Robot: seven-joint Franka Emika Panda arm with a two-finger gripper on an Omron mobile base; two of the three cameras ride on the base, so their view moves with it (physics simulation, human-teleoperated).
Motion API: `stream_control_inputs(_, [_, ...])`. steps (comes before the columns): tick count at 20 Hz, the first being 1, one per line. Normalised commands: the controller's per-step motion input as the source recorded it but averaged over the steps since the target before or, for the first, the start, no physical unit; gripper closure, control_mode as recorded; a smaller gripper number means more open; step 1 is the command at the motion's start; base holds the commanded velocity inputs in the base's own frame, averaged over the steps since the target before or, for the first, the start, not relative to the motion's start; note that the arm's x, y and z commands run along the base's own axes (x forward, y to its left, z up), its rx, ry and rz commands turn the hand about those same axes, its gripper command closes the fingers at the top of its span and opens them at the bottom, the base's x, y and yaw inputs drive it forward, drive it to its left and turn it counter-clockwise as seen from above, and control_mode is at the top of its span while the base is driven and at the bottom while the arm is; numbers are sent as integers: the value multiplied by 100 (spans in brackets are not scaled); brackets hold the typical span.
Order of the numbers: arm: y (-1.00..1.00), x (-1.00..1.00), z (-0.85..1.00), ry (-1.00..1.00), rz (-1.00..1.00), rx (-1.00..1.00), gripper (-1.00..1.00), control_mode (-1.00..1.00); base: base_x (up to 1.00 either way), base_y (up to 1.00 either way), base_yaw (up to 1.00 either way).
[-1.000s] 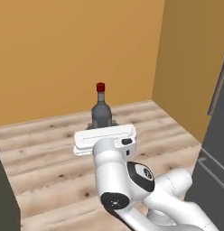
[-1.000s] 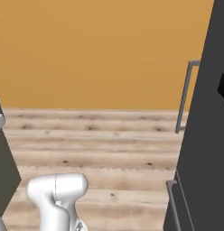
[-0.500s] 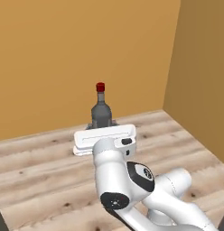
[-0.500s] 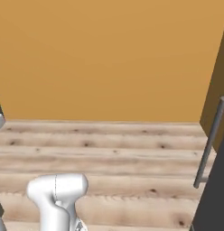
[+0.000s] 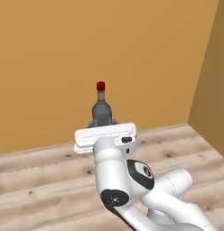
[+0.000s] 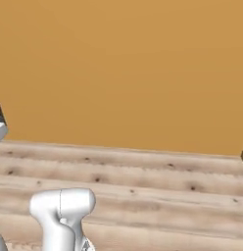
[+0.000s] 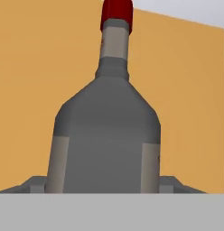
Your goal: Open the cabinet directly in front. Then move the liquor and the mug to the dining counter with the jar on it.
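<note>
The small clear-grey glass liquor bottle with the red cap [image 5: 101,110] stands upright in the robot's two-finger gripper [image 5: 103,122], jaws closed against its lower body; in the hand view the bottle [image 7: 107,131] sits dead centre. The orange wall lies at 12 o'clock and wood-plank floor below. Judged step: carrying the liquor toward the dining counter. Next move calls for keeping the bottle upright until the counter with the jar appears.

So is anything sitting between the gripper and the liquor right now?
No. The liquor stands upright right at the gripper, its body between the finger tips in the hand view with nothing in front of it. From the left base view the bottle rises just past the hand, against the orange wall.
</note>
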Motion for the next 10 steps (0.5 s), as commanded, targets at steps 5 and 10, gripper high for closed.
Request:
stream_control_inputs(5, [0, 0, 0, 0, 0, 0, 100, 100, 100, -1, 45])
stream_control_inputs(10, [0, 0, 0, 0, 0, 0, 100, 100, 100, -7, 58])
